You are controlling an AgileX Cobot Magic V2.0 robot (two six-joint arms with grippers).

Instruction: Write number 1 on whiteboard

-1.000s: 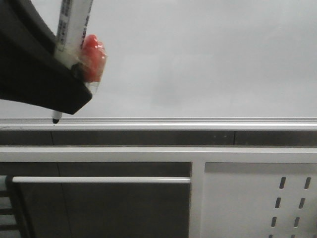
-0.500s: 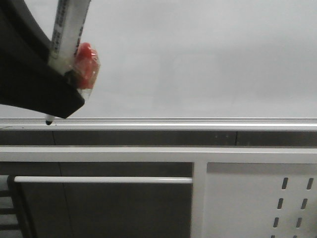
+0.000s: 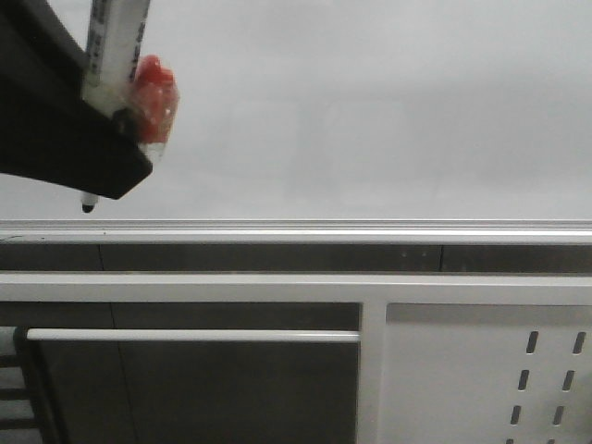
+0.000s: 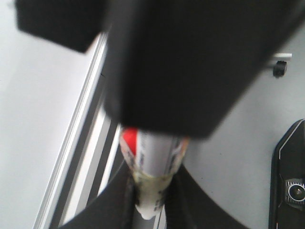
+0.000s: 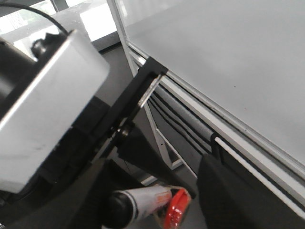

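The whiteboard (image 3: pixel 370 120) fills the upper front view, with its silver bottom edge (image 3: pixel 324 227) below. No number 1 stroke shows on it. My left gripper (image 3: pixel 120 139) is at the upper left, shut on a white marker (image 3: pixel 111 46) that has a red piece (image 3: pixel 153 88) taped to it. The black marker tip (image 3: pixel 88 207) hangs just above the silver edge; I cannot tell whether it touches the board. The left wrist view shows the marker (image 4: pixel 155 152) between the left gripper's (image 4: pixel 152 202) jaws. My right gripper (image 5: pixel 155 183) is open, close beside the marker (image 5: pixel 147 202).
Below the board run a white frame rail (image 3: pixel 185 287) and a white bar (image 3: pixel 185 335). A white perforated panel (image 3: pixel 481 370) is at the lower right. A big blurred black shape (image 4: pixel 190 62) covers the top of the left wrist view. The left arm's silver housing (image 5: pixel 47 105) is near the right wrist.
My left gripper has moved left and a little up with the marker. The tip has risen from the silver edge onto the board's lower strip. No stroke shows.
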